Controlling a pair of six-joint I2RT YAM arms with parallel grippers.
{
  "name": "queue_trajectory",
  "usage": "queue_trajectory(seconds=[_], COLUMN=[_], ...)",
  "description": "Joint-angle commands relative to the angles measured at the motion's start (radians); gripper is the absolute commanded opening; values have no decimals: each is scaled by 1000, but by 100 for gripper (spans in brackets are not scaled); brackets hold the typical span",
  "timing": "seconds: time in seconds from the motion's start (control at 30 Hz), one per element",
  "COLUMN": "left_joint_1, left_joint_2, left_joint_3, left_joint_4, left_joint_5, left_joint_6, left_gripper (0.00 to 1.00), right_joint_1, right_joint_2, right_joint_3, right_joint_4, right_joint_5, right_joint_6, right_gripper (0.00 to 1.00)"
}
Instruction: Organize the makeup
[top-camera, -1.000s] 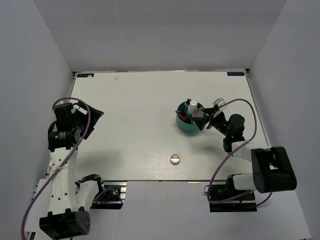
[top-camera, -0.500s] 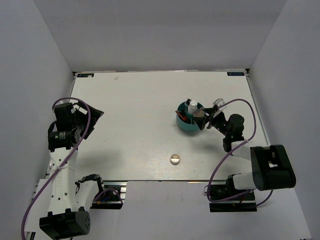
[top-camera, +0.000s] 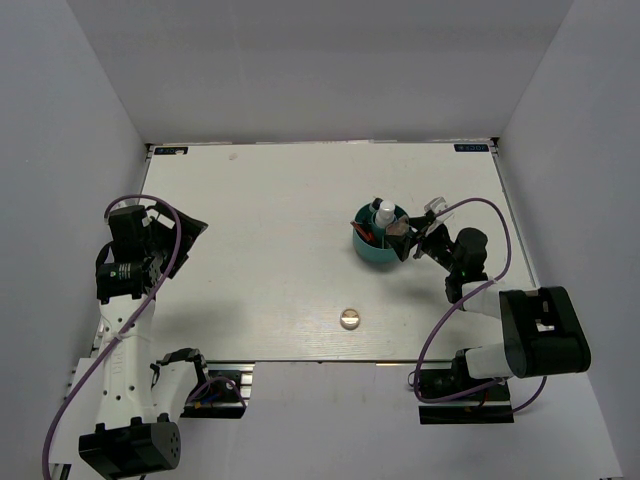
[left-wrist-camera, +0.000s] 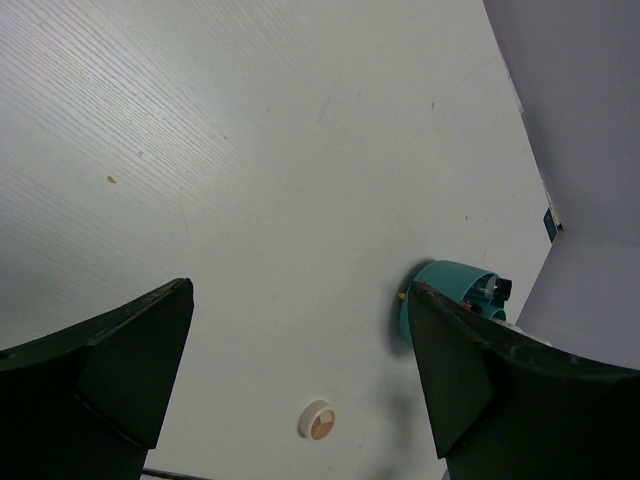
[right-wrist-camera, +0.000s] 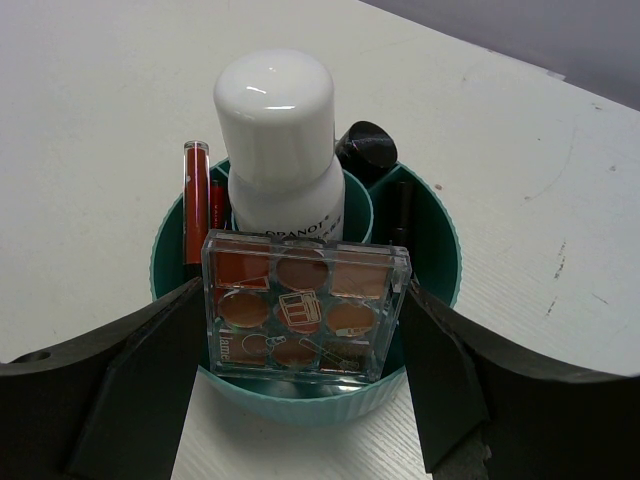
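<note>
the right hand (right-wrist-camera: 305, 290) has barely shifted in the last second, still clamped on the eyeshadow palette (right-wrist-camera: 300, 312), which stands in the teal cup (right-wrist-camera: 300, 405) between its fingers. the left hand (left-wrist-camera: 300, 300) stays spread wide, the round compact (left-wrist-camera: 318, 424) on the counter (left-wrist-camera: 250, 150) ahead of it.

glossy bottle (right-wrist-camera: 272, 130), clear plastic palette (right-wrist-camera: 305, 305), ribbed cup (right-wrist-camera: 300, 405)
</note>
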Motion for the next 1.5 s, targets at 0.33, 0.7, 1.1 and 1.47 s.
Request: queue_trajectory(seconds=[0.33,0.7,1.1,1.47], left_joint_1=[6,6,6,6], left_joint_2=[2,17,27,24], left_joint_3=[-6,-12,-76,-153], left_joint_4=[36,52,144,216], left_joint_5=[40,91,223,350], left_joint_6=[0,11,26,63], left_gripper=[98,98,97,86], right_joint_1=[-3,-4,-43,49], right_joint_2=[-12,-18,-331,-71], right_joint_3=[14,25,74,502], right_joint_4=[34,23,-410,-2239], right_joint_5=[-30,-50,-353,-559], right_joint_6=[-29,-27,-192,-1751], right_gripper=[78,89,74,35])
